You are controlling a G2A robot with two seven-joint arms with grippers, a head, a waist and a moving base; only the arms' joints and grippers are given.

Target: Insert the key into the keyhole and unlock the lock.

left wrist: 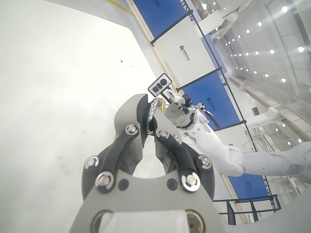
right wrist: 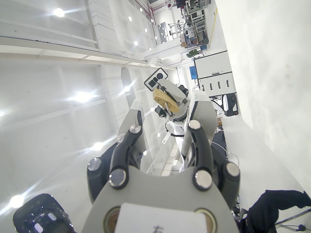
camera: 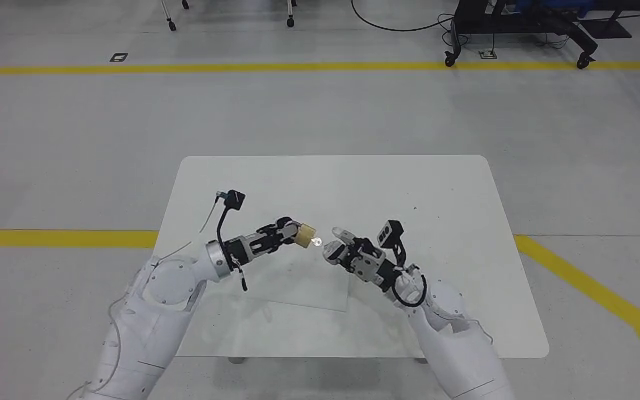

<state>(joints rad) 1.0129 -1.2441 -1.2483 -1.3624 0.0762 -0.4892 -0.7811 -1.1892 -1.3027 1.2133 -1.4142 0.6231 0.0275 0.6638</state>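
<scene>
We are logging one small brass padlock (right wrist: 165, 99), held above the white table (camera: 250, 180): probably dense, rigid and slick. The left jaws are clamping shut on its silvery shackle (left wrist: 151, 112), which we judge the soundest hold. The right jaws are closing, about half open and empty beside the small silvery key (right wrist: 168, 105), which seems seated in the keyhole.

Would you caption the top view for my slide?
Left gripper holds a padlock above the table, facing the open right gripper.
</scene>
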